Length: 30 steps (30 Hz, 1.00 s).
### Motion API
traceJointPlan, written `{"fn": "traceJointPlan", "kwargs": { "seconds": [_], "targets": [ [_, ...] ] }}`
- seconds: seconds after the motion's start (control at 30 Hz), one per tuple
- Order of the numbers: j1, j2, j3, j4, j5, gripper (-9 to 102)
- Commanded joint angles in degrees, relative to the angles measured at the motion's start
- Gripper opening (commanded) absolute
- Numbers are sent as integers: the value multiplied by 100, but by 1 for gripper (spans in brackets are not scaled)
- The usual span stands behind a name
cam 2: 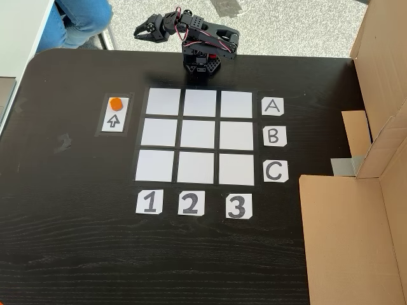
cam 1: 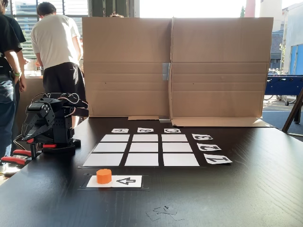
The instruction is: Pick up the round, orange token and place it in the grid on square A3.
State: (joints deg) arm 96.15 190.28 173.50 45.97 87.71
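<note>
The orange token stands on a white arrow card, just outside the grid on its column-1 side. The grid is nine white cells on the black table. Square A3 is bare; it is the far-left cell in the low fixed view and the top-right cell in the high fixed view. My arm sits folded beside the A side of the grid. Its gripper hangs beyond the table edge, fingers together and holding nothing, well away from the token.
A tall cardboard wall stands along the grid's column-3 side. Two people stand behind the arm. Red-handled clamps lie at the table edge by the arm's base. Bits of clear tape lie near the front edge.
</note>
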Motion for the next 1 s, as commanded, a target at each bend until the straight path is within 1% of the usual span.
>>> {"fn": "traceJointPlan", "kwargs": {
  "seconds": [0.0,0.67,0.73,0.83,0.97],
  "targets": [
    [448,35,-44,0,141,0],
    [439,35,-44,0,132,0],
    [431,26,-53,26,114,3],
    [343,-105,-114,62,-35,9],
    [193,-712,-431,18,-387,12]
  ]
}}
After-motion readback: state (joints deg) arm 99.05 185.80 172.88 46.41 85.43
